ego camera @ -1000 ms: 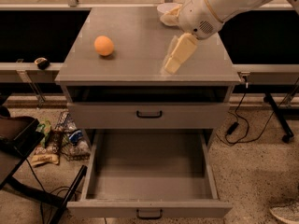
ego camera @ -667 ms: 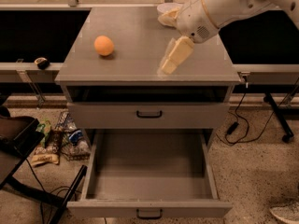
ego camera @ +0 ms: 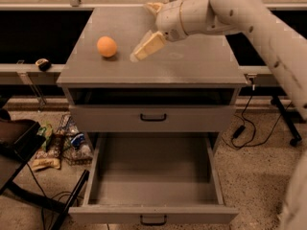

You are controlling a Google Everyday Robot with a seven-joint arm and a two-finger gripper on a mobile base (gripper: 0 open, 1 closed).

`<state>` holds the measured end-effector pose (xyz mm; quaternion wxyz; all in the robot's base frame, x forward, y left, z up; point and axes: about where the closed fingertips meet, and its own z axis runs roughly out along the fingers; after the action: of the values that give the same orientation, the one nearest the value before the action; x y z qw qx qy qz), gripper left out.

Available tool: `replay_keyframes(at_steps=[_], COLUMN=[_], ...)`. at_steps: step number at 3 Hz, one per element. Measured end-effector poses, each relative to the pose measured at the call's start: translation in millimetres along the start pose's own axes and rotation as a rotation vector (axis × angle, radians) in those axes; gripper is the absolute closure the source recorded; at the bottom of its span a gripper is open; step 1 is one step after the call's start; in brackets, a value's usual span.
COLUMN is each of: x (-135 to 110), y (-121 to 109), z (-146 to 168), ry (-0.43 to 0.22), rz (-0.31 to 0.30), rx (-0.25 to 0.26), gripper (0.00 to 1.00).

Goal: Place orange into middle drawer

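The orange sits on the grey cabinet's top, towards its left side. My gripper hovers over the cabinet top just right of the orange and does not touch it. It is open, with one pale finger pointing down-left at the orange and the other further back. It holds nothing. The middle drawer is pulled fully out and empty, with a small black handle on its front.
A closed drawer front with a like handle sits above the open drawer, under a dark slot. Snack bags and a black frame lie on the floor at left. Cables trail at right.
My arm has swung left across the cabinet top, bringing the open gripper from the right side to close beside the orange. The orange and drawers have not moved.
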<state>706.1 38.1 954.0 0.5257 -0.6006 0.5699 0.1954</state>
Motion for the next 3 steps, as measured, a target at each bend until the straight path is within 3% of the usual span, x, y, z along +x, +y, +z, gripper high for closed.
replay_keyframes(at_steps=[1,2,3], x=[7,34,49], y=[-21,-28,-35], z=[38,75,109], ry=[0.038,0.108,0.126], rz=[0.038,0.143,0.252], rx=[0.015,0.002,-0.022], gripper=[0.0,0.0,0.0])
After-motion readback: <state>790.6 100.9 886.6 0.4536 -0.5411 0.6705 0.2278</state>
